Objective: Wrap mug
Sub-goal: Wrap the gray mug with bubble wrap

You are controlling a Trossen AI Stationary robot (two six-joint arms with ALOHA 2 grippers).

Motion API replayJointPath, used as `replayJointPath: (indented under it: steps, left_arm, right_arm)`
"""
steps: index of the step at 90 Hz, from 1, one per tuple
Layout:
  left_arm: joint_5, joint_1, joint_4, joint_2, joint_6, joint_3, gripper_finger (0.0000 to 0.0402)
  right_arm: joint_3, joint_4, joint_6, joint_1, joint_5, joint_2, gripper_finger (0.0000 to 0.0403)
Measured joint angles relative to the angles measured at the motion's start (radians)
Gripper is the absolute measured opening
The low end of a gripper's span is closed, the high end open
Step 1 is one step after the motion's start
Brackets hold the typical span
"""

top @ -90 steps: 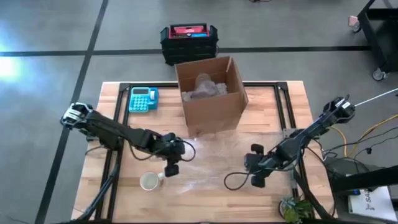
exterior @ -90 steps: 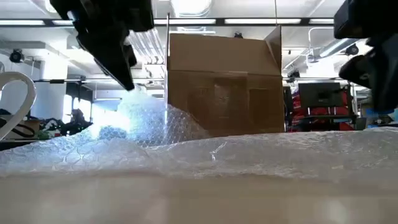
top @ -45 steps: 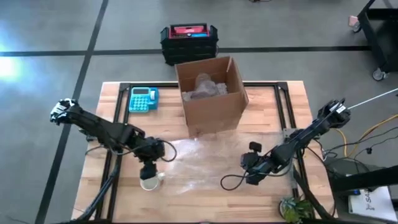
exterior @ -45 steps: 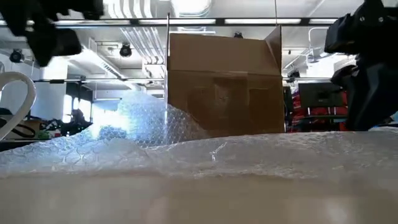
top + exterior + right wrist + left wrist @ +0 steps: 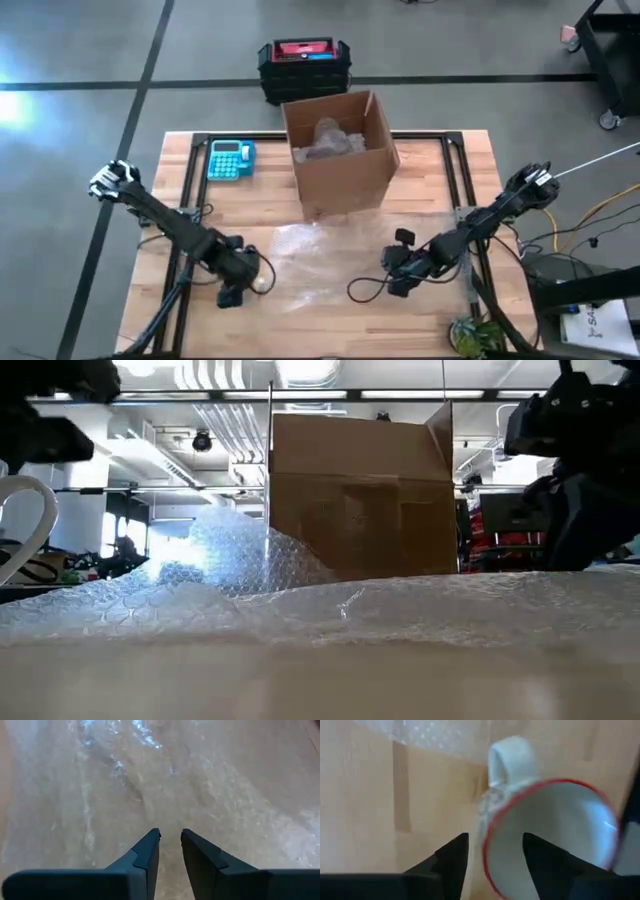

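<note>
Left wrist view: left gripper (image 5: 492, 852) parted astride rim of red-rimmed white mug (image 5: 545, 832) beside bubble wrap (image 5: 320, 262); best seated deeper before pinching wall; right gripper (image 5: 170, 845) nearly closed, empty, over wrap.

Your mug (image 5: 555, 832) is white with a red rim; the bubble wrap (image 5: 320, 262) — clear, dotted — covers a pale wooden desk (image 5: 180, 180), beside a teal calculator (image 5: 231, 159).

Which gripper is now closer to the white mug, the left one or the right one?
The left. The left gripper is right at the mug, its fingers astride the rim. The right gripper hovers over the bubble wrap, far across the table.
</note>
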Motion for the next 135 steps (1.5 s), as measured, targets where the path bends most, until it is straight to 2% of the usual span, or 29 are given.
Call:
replayJointPath:
  steps: [13, 19, 24, 38, 45, 67, 75, 87, 96, 101, 106, 111, 123, 135]
  left_arm:
    - [0.01, 0.003, 0.003, 0.079, 0.026, 0.0, 0.0086]
    - [0.044, 0.004, 0.002, 0.093, 0.027, 0.0, 0.0034]
    - [0.086, 0.006, 0.004, 0.095, 0.028, 0.0, 0.0013]
    - [0.16, 0.008, -0.007, 0.033, -0.036, -0.002, 0.0008]
    - [0.157, 0.01, 0.004, -0.023, -0.092, -0.002, 0.0006]
    - [-0.081, 0.037, 0.185, -0.145, -0.088, -0.001, 0.0003]
    - [-0.149, 0.074, 0.216, -0.137, -0.049, -0.001, 0.0002]
    - [-0.17, 0.147, 0.311, -0.065, 0.048, -0.001, 0.0002]
    - [-0.172, 0.201, 0.445, 0.005, 0.134, -0.001, 0.0002]
    - [-0.173, 0.23, 0.517, 0.04, 0.182, 0.0, 0.0001]
    - [-0.168, 0.263, 0.554, 0.078, 0.226, 0.02, 0.0001]
    - [-0.153, 0.294, 0.561, 0.111, 0.265, 0.067, 0.0001]
    - [-0.159, 0.344, 0.532, 0.185, 0.366, 0.195, 0.0001]
    - [-0.148, 0.353, 0.494, 0.309, 0.452, 0.3, 0.0]
  right_arm:
    - [0.0, 0.0, -0.006, -0.007, -0.001, 0.0, 0.0051]
    - [0.0, 0.0, -0.026, -0.007, -0.007, -0.003, 0.0046]
    - [0.0, 0.001, -0.063, -0.007, -0.009, -0.01, 0.0042]
    - [0.013, 0.006, -0.171, -0.007, -0.003, -0.028, 0.0033]
    - [0.015, 0.022, -0.187, -0.011, 0.001, -0.024, 0.0028]
    - [0.008, 0.323, -0.275, -0.052, -0.001, 0.143, 0.0024]
    - [0.027, 0.409, -0.347, -0.073, -0.006, 0.224, 0.0024]
    - [0.118, 0.461, -0.426, -0.108, -0.016, 0.319, 0.0024]
    - [0.2, 0.45, -0.482, -0.137, -0.074, 0.391, 0.0025]
    - [0.257, 0.448, -0.525, -0.153, -0.141, 0.412, 0.0024]
    - [0.316, 0.401, -0.578, -0.163, -0.205, 0.421, 0.0022]
    - [0.377, 0.269, -0.616, -0.166, -0.237, 0.412, 0.002]
    - [0.488, -0.144, -0.613, -0.165, -0.215, 0.347, 0.0012]
    - [0.477, -0.331, -0.521, -0.158, -0.2, 0.249, 0.0007]
